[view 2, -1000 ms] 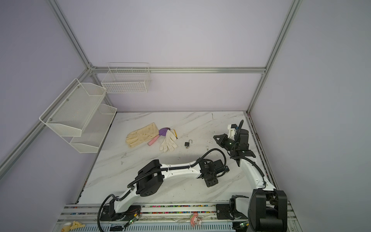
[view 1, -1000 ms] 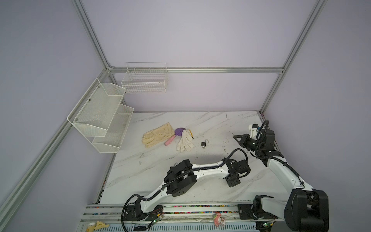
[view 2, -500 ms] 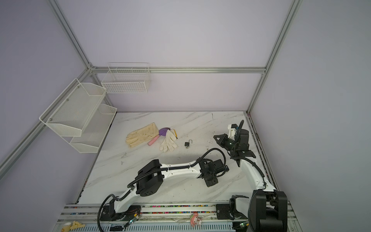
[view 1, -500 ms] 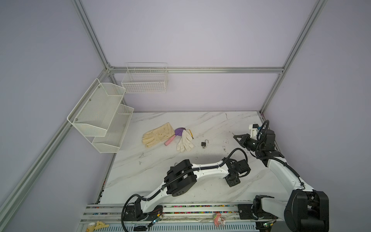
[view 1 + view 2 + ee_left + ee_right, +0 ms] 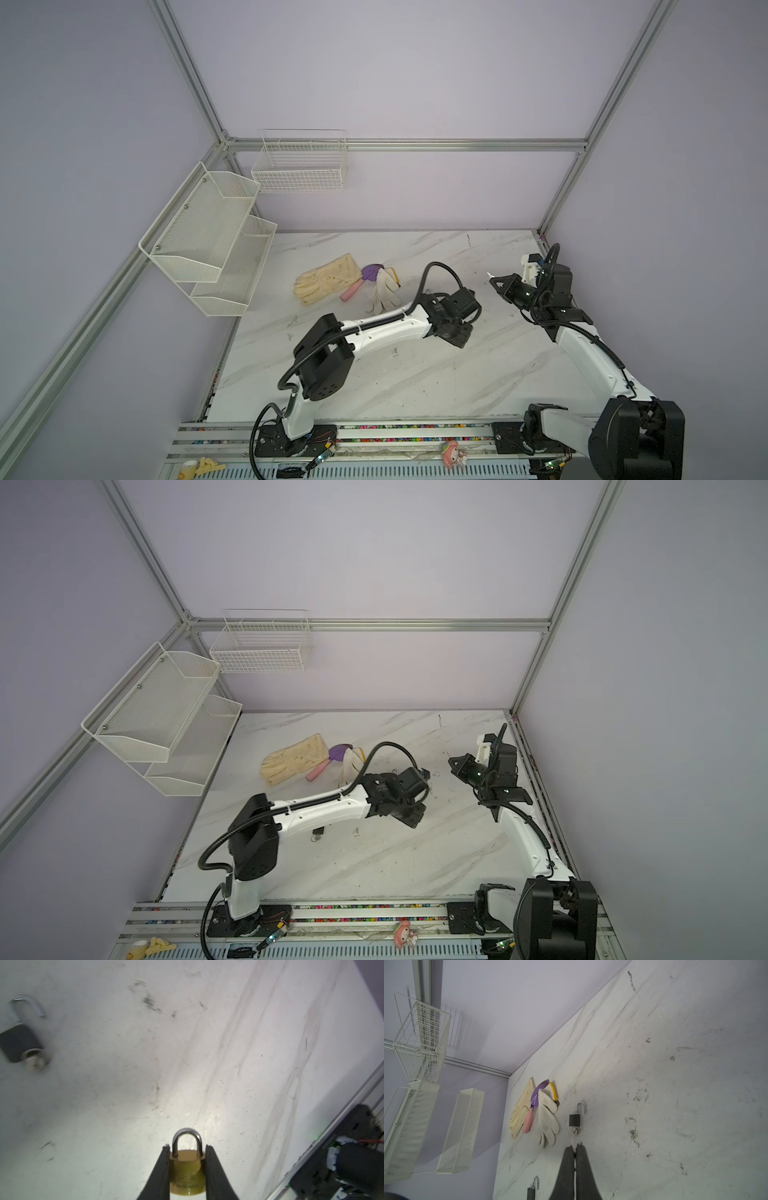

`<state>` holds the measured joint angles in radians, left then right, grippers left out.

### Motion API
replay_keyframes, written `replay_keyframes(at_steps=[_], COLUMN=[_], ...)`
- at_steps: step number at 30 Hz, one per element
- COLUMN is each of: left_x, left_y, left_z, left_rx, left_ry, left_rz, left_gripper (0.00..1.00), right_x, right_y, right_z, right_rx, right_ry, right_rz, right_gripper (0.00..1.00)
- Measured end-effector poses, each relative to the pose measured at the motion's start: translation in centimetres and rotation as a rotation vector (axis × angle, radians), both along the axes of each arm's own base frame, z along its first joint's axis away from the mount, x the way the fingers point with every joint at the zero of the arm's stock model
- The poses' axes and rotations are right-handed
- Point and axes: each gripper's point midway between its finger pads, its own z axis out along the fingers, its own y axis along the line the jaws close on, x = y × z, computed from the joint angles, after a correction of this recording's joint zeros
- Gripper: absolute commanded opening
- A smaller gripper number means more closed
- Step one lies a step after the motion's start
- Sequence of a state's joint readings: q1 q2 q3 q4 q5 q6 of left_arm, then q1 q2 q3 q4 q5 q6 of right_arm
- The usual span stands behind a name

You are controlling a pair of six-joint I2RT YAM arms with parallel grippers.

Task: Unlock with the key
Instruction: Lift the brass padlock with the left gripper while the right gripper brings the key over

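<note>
A brass padlock with its steel shackle closed sits between the black fingers of my left gripper, which is shut on its body above the marble table. In both top views this gripper hangs mid-table and hides the padlock. My right gripper hovers at the right, shut on the key, whose small silver tip pokes out. A black padlock lies with its shackle open and a key in its base.
Another black padlock with an open shackle lies nearer the front. Two gloves and a purple trowel with a pink handle lie at the back left. A white mesh rack and a wire basket hang on the walls.
My left gripper has closed on the brass padlock, and its arm has risen and moved back towards the table's middle. The right arm has stayed put.
</note>
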<state>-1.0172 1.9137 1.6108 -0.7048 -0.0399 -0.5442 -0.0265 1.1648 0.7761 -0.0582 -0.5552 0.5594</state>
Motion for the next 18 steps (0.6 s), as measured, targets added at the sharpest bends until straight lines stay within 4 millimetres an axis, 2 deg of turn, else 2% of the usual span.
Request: replay_keyframes(at_steps=[2, 4, 7, 11, 15, 18], left_x=[1.6, 3.1, 4.2, 4.9, 5.1, 5.5], left_y=[2.8, 5.8, 10.0, 14.7, 17.5, 17.8], left_z=[1.8, 2.9, 3.3, 2.9, 3.3, 4.4], left_rx=[-0.073, -0.137, -0.22, -0.341, -0.467, -0.567], left_ry=[0.008, 0.012, 0.025, 0.05, 0.061, 0.072], left_rz=[0.141, 0.288, 0.494, 0.742, 0.931, 1.015], left_gripper=[0.04, 0.0, 0.0, 0.0, 0.0, 0.0], right_x=[0.0, 0.0, -0.7, -2.7, -5.5, -8.1], right_y=[0.0, 1.0, 4.2, 8.9, 13.4, 16.7], right_z=[-0.3, -0.4, -0.6, -1.6, -3.0, -3.9], right_rx=[-0.024, -0.054, -0.091, -0.113, -0.109, -0.088], right_ry=[0.003, -0.002, -0.018, -0.032, -0.042, -0.052], right_rz=[-0.011, 0.0, 0.064, 0.16, 0.23, 0.283], right_gripper=[0.0, 0.0, 0.0, 0.0, 0.0, 0.0])
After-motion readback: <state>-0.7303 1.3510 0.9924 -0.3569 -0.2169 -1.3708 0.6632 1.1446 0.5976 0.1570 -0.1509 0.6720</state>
